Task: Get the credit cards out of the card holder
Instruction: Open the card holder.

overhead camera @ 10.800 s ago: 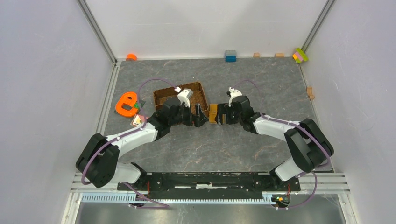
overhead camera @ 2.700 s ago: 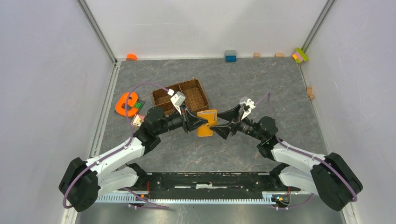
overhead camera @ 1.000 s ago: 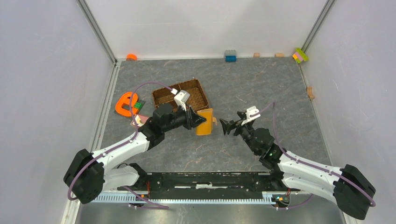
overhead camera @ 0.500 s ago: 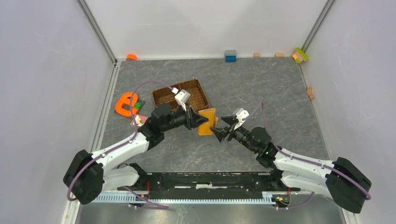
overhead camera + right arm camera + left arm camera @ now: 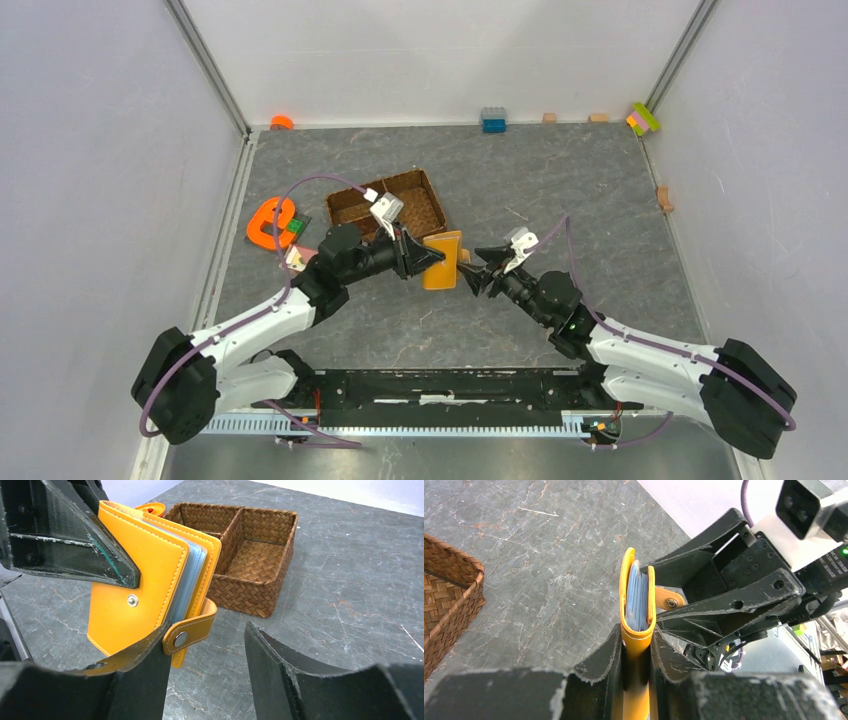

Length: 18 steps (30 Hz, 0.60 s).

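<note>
The orange card holder (image 5: 441, 261) hangs on edge above the table, and my left gripper (image 5: 424, 257) is shut on its folded spine (image 5: 637, 645). Pale blue-grey leaves (image 5: 638, 597) show between its covers; I cannot pick out separate credit cards among them. The snap tab (image 5: 191, 629) is undone and sticks out from the free edge. My right gripper (image 5: 206, 630) is open at that edge. Its left fingertip (image 5: 150, 655) lies against the holder's cover (image 5: 135, 595) just under the tab, while the right finger (image 5: 280, 670) stands apart over bare table. In the top view the right gripper (image 5: 468, 277) meets the holder from the right.
A brown woven divided tray (image 5: 385, 205) stands just behind the holder, also in the right wrist view (image 5: 250, 545). An orange e-shaped toy (image 5: 270, 222) and a small block (image 5: 295, 257) lie left of the left arm. Toy bricks (image 5: 493, 120) line the back wall.
My right gripper has risen, and its jaws have narrowed. The left gripper has closed on the holder and risen.
</note>
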{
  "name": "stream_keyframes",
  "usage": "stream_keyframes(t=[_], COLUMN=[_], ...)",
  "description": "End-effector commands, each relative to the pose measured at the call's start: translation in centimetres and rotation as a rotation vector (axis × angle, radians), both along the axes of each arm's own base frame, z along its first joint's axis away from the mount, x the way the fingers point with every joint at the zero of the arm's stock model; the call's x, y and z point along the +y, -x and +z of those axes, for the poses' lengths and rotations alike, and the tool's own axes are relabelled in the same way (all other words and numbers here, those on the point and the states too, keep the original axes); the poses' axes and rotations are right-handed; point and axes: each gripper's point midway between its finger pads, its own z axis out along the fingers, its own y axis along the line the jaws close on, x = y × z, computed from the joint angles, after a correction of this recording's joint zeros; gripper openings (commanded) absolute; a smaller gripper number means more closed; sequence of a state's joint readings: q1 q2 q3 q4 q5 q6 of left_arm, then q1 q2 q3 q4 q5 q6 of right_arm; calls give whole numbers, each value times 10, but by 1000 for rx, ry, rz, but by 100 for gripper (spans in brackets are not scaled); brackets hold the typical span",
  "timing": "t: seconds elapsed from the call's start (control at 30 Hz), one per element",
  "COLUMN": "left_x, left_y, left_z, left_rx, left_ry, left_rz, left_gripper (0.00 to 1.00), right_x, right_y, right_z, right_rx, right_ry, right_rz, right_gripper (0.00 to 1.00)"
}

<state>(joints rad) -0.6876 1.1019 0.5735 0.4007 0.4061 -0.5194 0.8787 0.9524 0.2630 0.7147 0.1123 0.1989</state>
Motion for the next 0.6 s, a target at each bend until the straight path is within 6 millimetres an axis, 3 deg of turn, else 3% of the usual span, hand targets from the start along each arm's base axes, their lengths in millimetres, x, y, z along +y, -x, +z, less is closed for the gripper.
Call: stream_keyframes(t=[0.0, 0.2, 0.57], left_x=[-2, 2, -5], left_y=[9, 13, 34], left_z=[31, 41, 57], left_rx=[-100, -111, -130], left_ry=[91, 147, 233], left_rz=[-43, -43, -171], left_gripper=[3, 2, 2], right_x=[9, 5, 17], right_y=[-3, -1, 29], right_z=[18, 22, 43], right_rx=[-10, -16, -37], right_ry=[-25, -64, -207], right_rz=[23, 38, 302], right_gripper=[60, 60, 56])
